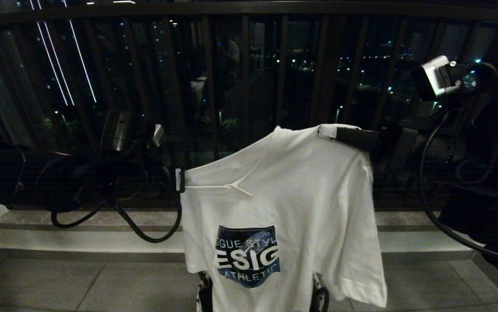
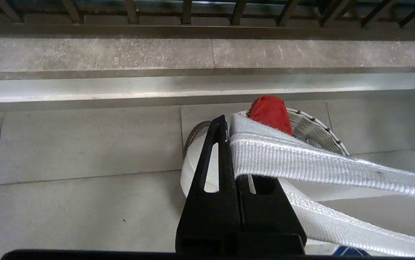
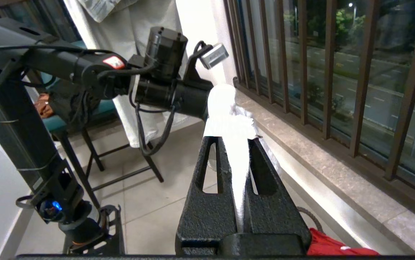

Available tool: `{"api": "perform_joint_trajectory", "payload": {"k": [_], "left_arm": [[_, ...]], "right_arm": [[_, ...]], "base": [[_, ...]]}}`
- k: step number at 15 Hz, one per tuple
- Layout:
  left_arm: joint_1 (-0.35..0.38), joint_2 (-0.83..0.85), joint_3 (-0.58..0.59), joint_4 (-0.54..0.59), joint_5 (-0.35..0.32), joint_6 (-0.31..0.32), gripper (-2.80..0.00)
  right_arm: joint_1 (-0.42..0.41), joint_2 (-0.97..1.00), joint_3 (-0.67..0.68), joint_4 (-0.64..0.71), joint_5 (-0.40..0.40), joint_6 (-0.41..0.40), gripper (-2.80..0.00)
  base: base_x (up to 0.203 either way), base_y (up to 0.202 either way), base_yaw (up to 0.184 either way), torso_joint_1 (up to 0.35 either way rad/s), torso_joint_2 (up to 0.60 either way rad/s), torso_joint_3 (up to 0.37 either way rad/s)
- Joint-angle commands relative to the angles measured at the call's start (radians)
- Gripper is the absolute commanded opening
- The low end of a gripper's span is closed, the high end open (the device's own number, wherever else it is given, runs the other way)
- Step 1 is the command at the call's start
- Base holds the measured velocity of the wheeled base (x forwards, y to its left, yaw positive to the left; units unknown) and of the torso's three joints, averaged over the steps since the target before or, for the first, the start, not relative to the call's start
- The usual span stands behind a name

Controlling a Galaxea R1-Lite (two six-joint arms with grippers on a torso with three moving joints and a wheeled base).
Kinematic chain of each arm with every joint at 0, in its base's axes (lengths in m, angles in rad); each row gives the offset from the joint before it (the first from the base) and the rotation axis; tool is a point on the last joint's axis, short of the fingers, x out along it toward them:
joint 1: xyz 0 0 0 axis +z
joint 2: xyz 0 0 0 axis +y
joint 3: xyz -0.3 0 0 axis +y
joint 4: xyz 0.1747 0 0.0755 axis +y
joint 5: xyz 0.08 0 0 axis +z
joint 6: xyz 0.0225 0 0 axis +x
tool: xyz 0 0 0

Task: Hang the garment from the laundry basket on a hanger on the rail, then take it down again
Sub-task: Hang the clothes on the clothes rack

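The garment [image 1: 301, 199], a white T-shirt with a dark blue chest graphic, hangs spread in front of me between both grippers. My left gripper [image 1: 180, 180] is shut on its ribbed collar [image 2: 301, 162]. My right gripper [image 1: 333, 132] holds it higher, on the far side of the neck, and is shut on bunched white cloth [image 3: 233, 119]. The left gripper [image 2: 231, 130] hangs over the laundry basket [image 2: 319, 131], whose white lattice side shows on the floor under the shirt. The right gripper [image 3: 233, 141] points toward the left arm [image 3: 164, 83]. The hanger and the rail are out of view.
A red cloth [image 2: 270, 113] lies in the basket. The dark balcony railing [image 1: 249, 65] and a stone ledge [image 1: 80, 219] run close behind the shirt. A teal stool with dark things on it stands beyond the left arm, on grey floor tiles [image 2: 84, 144].
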Motion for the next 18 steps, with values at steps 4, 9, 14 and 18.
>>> {"api": "perform_joint_trajectory", "payload": {"k": [4, 9, 14, 18], "left_arm": [[-0.001, 0.008, -0.006, -0.004, -0.001, -0.002, -2.80], [-0.017, 0.048, 0.001, -0.001, -0.005, -0.004, -2.80], [-0.023, 0.055, 0.002, 0.056, -0.008, 0.034, -2.80], [-0.034, 0.087, 0.006, 0.063, -0.011, 0.098, -2.80]], "right_arm": [[-0.002, 0.045, 0.004, -0.004, 0.039, -0.002, -2.80], [-0.013, 0.126, 0.010, -0.002, 0.088, -0.013, -2.80], [-0.014, 0.230, 0.010, 0.003, 0.088, -0.082, -2.80], [-0.001, 0.280, 0.040, 0.006, 0.082, -0.122, -2.80]], "base": [[0.000, 0.000, 0.000, 0.000, 0.00, 0.000], [0.000, 0.000, 0.000, 0.000, 0.00, 0.000], [0.000, 0.000, 0.000, 0.000, 0.00, 0.000], [0.000, 0.000, 0.000, 0.000, 0.00, 0.000]]}}
